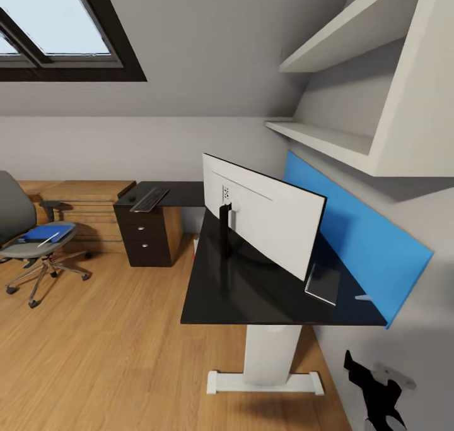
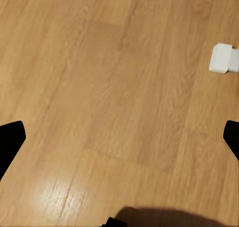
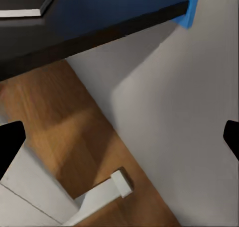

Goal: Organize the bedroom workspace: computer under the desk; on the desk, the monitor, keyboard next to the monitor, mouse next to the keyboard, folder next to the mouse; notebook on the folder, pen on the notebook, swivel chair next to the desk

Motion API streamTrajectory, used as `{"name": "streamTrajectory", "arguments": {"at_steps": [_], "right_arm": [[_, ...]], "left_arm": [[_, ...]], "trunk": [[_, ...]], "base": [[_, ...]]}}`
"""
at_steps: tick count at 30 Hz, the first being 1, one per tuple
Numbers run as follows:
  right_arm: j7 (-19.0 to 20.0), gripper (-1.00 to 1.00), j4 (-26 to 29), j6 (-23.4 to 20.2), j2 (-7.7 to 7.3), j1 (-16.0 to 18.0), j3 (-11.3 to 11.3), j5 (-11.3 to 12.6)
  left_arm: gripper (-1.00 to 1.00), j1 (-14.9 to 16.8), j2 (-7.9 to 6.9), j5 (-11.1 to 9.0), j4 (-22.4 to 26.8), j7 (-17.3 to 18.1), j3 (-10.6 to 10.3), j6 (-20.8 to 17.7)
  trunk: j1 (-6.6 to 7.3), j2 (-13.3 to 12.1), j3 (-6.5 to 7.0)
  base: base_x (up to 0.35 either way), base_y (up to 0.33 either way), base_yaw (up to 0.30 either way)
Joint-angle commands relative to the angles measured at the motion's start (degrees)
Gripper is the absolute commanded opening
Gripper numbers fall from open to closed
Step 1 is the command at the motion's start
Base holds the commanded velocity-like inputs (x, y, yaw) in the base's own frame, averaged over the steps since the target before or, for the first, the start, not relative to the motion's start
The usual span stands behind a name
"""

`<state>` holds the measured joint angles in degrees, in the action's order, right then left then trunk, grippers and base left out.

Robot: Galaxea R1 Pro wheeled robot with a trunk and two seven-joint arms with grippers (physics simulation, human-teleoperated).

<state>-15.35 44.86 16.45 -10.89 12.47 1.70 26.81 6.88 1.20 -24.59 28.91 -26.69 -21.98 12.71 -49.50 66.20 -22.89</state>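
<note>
The desk (image 1: pixel 252 292) runs along the wall with its blue back panel (image 1: pixel 359 229). On it the monitor (image 1: pixel 268 219) stands with its white back towards me. A flat dark notebook (image 1: pixel 323 284) lies by the panel. On the far wing lie the keyboard (image 1: pixel 149 199) and the mouse (image 1: pixel 131 199). At the left, the swivel chair (image 1: pixel 25 254) holds the folder (image 1: pixel 45 231) with the pen (image 1: pixel 49 239) on it. The computer is out of view. My left gripper (image 2: pixel 119 140) is open over bare floor. My right gripper (image 3: pixel 119 137) is open below the desk's near end (image 3: pixel 99 23).
A dark drawer cabinet (image 1: pixel 148 235) stands under the desk's far wing, with low wooden shelving (image 1: pixel 82 207) beside it. White wall shelves (image 1: pixel 340 141) hang over the desk. The desk's white pedestal (image 1: pixel 271 352) and foot (image 3: pixel 107 192) stand on the wood floor (image 1: pixel 113 349) close to the grey wall.
</note>
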Motion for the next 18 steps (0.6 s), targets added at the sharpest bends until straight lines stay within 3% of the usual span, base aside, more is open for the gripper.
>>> {"name": "streamTrajectory", "arguments": {"at_steps": [1, 2, 6, 7, 12, 18], "right_arm": [[-0.98, 1.00, 0.92, -1.48, -0.61, 0.96, 0.17, 0.51], [-2.11, 1.00, 2.15, -4.66, -1.67, 3.18, 0.16, 0.53], [-3.27, 1.00, 2.21, -9.56, -3.52, 8.69, 0.15, 0.58], [-3.56, 1.00, 1.08, -11.16, -4.07, 11.50, 0.15, 0.59], [-3.46, 1.00, -4.77, -13.38, -5.22, 17.97, 0.08, 0.73], [3.85, 1.00, -13.34, -14.00, -5.79, 20.76, 0.66, -0.75]], "left_arm": [[1.00, 0.06, -0.14, -0.61, 0.03, -0.44, -0.42, 1.07], [1.00, 0.06, -0.43, -0.65, 0.08, -0.58, -0.28, 3.28], [1.00, 0.06, -0.83, -0.71, 0.14, -0.72, -0.11, 9.31], [1.00, 0.06, -0.93, -0.75, 0.13, -0.76, -0.07, 11.72], [1.00, 0.06, -1.06, -0.84, 0.04, -0.79, 0.00, 14.90], [1.00, 0.06, -1.14, -0.84, 0.01, -0.66, -0.02, 15.91]], "trunk": [[0.00, 0.04, -0.07], [0.00, 0.04, -0.07], [0.00, 0.04, -0.07], [0.00, 0.04, -0.07], [0.00, 0.04, -0.07], [0.00, 0.04, -0.07]], "base": [[0.000, 0.000, 0.000], [0.000, 0.000, 0.000], [0.000, 0.000, 0.000], [0.000, 0.000, 0.000], [0.070, 0.000, 0.000], [0.276, 0.000, 0.000]]}}
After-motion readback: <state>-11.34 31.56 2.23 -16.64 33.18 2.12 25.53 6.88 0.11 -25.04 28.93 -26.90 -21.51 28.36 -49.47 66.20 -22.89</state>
